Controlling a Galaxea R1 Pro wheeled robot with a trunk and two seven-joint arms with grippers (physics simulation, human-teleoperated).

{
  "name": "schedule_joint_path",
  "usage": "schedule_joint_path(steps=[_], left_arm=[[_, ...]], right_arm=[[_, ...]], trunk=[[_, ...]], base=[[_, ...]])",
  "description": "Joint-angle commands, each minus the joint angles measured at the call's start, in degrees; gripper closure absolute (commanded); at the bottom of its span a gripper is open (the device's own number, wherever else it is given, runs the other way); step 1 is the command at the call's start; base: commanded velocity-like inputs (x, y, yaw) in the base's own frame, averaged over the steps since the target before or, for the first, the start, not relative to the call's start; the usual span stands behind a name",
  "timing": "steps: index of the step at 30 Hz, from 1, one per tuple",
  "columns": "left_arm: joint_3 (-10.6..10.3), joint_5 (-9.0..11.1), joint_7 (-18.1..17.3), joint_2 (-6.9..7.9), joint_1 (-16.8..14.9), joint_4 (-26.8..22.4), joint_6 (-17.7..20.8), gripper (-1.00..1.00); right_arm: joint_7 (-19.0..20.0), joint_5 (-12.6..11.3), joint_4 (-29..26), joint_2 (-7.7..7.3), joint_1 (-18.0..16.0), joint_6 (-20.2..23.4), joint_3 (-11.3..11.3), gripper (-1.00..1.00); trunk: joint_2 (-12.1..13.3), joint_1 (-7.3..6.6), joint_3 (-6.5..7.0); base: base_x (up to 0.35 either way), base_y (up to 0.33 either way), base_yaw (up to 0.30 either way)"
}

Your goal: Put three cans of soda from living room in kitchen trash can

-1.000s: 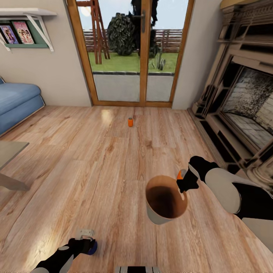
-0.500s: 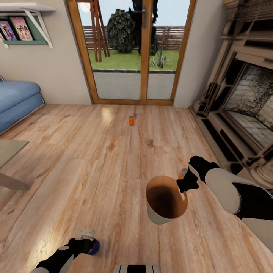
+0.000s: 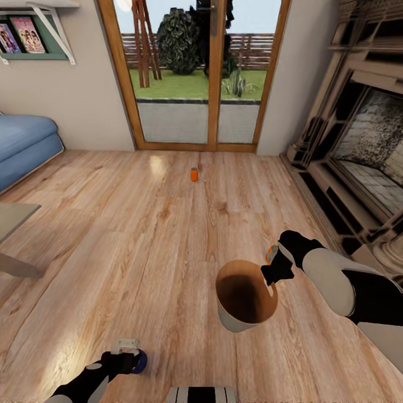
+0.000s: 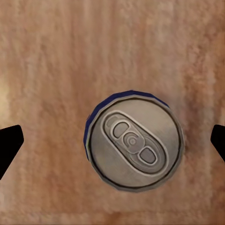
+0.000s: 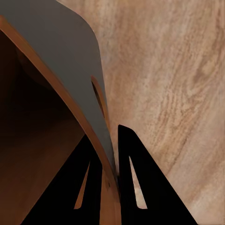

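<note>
Right now the left gripper (image 4: 112, 140) hangs wide open straight over the blue can (image 4: 135, 140) on the floor, so it should drop centred, while the right gripper (image 5: 110, 176) pinches the bucket (image 3: 246, 295) rim.

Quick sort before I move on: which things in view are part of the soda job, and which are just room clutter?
Job:
orange can by the doors
blue can between the left hand's open fingers
bin, rim pinched by right hand

Clutter:
sofa
fireplace
low table
wall shelf
</note>
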Motion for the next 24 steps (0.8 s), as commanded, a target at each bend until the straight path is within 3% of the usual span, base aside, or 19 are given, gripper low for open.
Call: schedule_joint_path(steps=[1,24], left_arm=[[0.0,0.0,0.0,0.0,0.0,0.0,0.0,-1.0],[0.0,0.2,0.0,0.0,0.0,-0.1,0.0,-1.0]], right_arm=[[0.2,-1.3,0.0,0.01,0.0,0.2,-0.9,1.0],[0.2,-1.3,0.0,-0.14,0.0,0.2,-0.8,1.0]], trunk=[[-0.4,0.21,-0.23],[-0.8,0.43,-1.39]], base=[[0.0,0.0,0.0],[0.022,0.0,0.0]])
